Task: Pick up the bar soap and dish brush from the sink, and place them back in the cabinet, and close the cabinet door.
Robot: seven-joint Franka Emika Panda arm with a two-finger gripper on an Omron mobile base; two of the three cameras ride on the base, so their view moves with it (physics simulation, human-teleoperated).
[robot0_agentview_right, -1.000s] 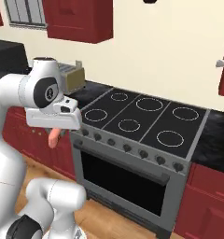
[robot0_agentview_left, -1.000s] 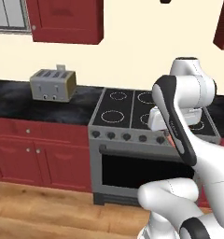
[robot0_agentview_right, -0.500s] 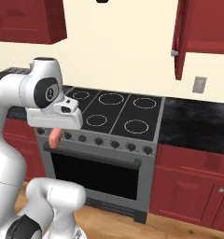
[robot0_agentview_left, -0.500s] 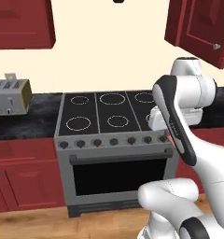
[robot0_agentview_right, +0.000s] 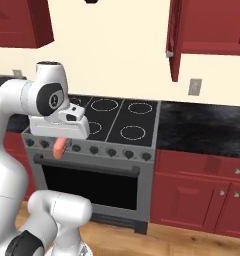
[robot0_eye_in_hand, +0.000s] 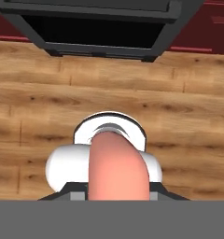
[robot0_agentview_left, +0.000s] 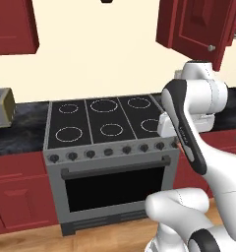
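Gripper [robot0_agentview_right: 60, 146] pointed straight down, clamped on the bar soap [robot0_agentview_right: 60, 148], whose salmon end hung out beneath it. Below the gripper lay the wooden floor [robot0_eye_in_hand: 188, 121]; just behind it stood the stove [robot0_agentview_right: 114, 131]. Up and off to its right hung the cabinet [robot0_agentview_right: 212, 27], its cabinet door [robot0_agentview_right: 174, 37] swung open.

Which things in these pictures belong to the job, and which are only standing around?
Belong to the job:
- bar soap, held in the gripper
- cabinet door, standing open
- cabinet

Only standing around:
- stove
- toaster
- lower red cupboards
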